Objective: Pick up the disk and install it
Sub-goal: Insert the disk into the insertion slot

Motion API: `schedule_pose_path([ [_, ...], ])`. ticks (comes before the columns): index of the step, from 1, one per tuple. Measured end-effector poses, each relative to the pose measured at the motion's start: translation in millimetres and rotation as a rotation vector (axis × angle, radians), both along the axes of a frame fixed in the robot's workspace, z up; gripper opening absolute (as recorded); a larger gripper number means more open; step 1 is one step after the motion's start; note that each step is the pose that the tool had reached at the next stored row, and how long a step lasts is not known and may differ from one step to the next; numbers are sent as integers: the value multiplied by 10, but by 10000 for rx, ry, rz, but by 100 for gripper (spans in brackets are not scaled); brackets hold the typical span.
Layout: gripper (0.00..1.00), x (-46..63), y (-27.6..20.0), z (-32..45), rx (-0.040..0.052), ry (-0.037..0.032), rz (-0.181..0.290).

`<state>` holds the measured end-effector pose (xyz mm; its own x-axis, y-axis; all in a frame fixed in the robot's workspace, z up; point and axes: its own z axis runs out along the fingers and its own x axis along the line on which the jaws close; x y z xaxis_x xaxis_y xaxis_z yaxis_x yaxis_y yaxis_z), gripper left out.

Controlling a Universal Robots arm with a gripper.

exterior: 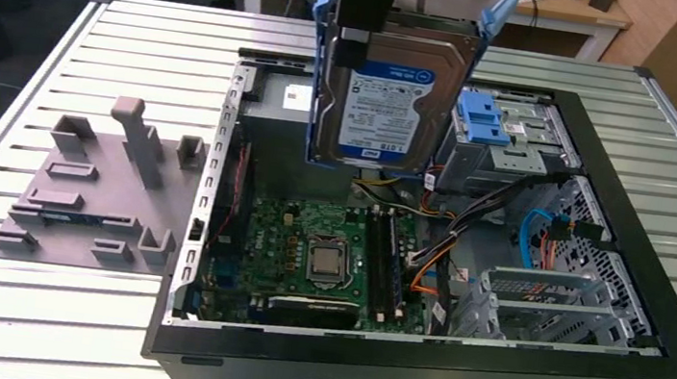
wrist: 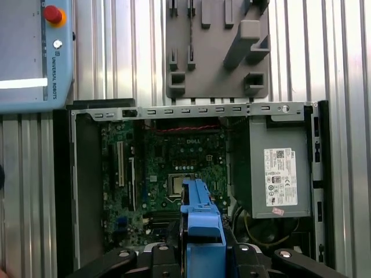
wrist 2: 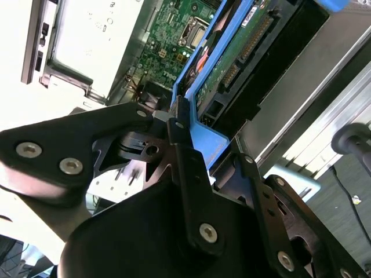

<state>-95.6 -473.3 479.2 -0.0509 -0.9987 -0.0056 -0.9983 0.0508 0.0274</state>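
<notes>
The disk (exterior: 392,94), a silver hard drive with a white-and-blue label and blue side rails, hangs upright over the back of the open computer case (exterior: 626,370). My gripper (exterior: 364,36) comes down from above and is shut on its upper end. In the second wrist view the black fingers (wrist 2: 181,130) clamp the disk's blue rail (wrist 2: 200,139), with the green circuit-board side of the disk (wrist 2: 235,61) beyond them. In the first wrist view the blue rail (wrist: 200,217) sticks out between the fingers, over the motherboard (wrist: 174,168).
A silver drive cage with a blue latch (exterior: 497,130) sits at the case's back, on the exterior view's right. A grey box with a white sticker (wrist: 278,174) fills one corner. A grey fixture plate (exterior: 93,193) lies on the slatted table (exterior: 12,111). A pendant (wrist: 35,52) rests nearby.
</notes>
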Motion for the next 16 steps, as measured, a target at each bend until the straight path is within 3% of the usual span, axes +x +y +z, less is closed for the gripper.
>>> schedule_pose_path([
  [5, 36, 31, -31, -18, -15, 2, 0],
  [11, 36, 41, -182, -39, -16, 0, -1],
  [16, 36, 220, -211, -43, -18, 1, -1],
])
